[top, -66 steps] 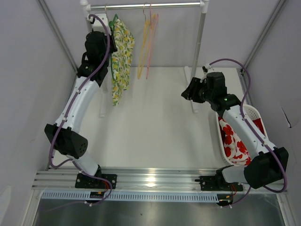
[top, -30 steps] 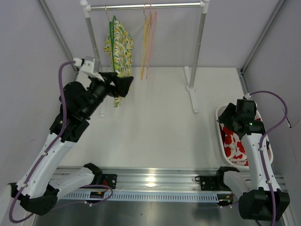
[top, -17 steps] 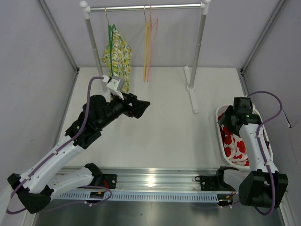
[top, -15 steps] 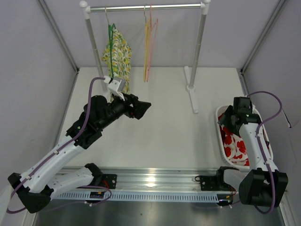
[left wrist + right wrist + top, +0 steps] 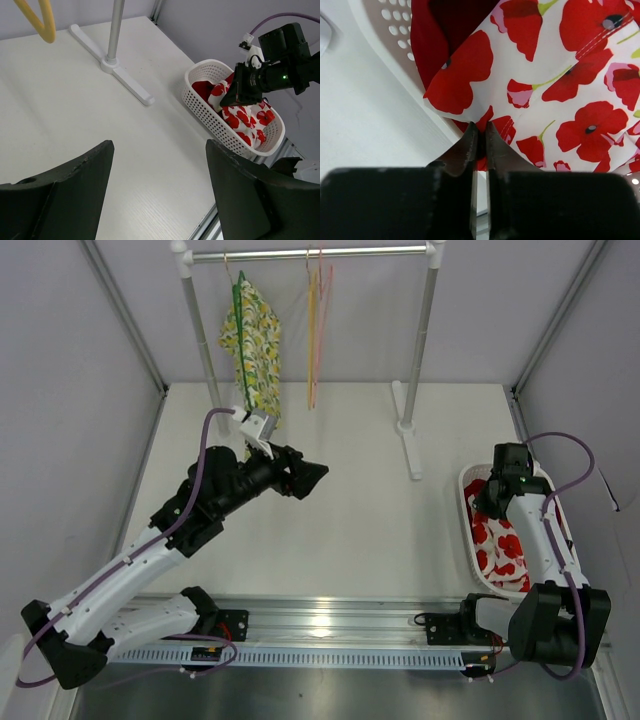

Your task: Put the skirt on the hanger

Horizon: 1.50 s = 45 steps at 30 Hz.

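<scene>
The skirt [image 5: 499, 540], white with red poppies, lies bunched in a white basket [image 5: 470, 532] at the right of the table. My right gripper [image 5: 488, 506] reaches down into the basket. In the right wrist view it [image 5: 480, 125] is shut on a folded edge of the skirt [image 5: 560, 75]. Bare yellow and pink hangers [image 5: 314, 310] hang on the rail. My left gripper [image 5: 318, 472] hovers open over the middle of the table, holding nothing [image 5: 160, 145]. Its view shows the skirt [image 5: 239, 120], the basket [image 5: 207, 114] and the right gripper [image 5: 228, 99].
A yellow lemon-print garment [image 5: 253, 340] hangs on a green hanger at the rail's left end. The rail [image 5: 300, 254] stands on two posts; the right post [image 5: 421, 340] has a long foot [image 5: 409, 445] on the table. Grey walls close in both sides.
My right gripper has shut on the skirt's edge in the basket. My left arm came away from the hung garment and edged right over the table, still open.
</scene>
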Available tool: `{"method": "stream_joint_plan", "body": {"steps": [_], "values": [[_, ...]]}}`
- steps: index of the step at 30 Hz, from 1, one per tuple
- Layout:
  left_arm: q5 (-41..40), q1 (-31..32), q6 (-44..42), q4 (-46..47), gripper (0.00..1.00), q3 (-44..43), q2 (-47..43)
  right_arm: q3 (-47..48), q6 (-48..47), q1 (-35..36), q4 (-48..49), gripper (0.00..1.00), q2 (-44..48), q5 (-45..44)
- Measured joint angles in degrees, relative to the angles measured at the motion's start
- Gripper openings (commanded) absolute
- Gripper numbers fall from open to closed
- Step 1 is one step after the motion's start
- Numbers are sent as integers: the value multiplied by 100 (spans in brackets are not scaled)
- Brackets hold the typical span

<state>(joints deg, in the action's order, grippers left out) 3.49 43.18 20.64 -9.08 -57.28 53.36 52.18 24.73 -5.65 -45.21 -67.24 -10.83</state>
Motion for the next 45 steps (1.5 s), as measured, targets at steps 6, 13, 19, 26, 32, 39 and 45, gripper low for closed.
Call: {"method": "stream_joint_plan", "body": {"steps": [6,13,19,26,32,39,45], "values": [[26,37,35,-7,79,122,0,592,-4,-46,-396,0,9,-33],[39,44,33,-44,79,122,-2,2734,0,282,-855,0,39,109],[13,46,28,-166,79,122,-26,4234,74,1873,-1141,0,-181,-107],[-140,48,31,-374,79,122,-168,4992,289,3838,-1237,0,-835,-584],[-232,48,44,-472,79,138,-286,4054,518,4365,-813,0,-1008,-446],[-264,48,229,-334,78,616,-232,1567,831,3563,24,49,-1010,-107],[-138,55,514,11,77,1467,68,643,949,3477,105,64,-1054,-232]]}}
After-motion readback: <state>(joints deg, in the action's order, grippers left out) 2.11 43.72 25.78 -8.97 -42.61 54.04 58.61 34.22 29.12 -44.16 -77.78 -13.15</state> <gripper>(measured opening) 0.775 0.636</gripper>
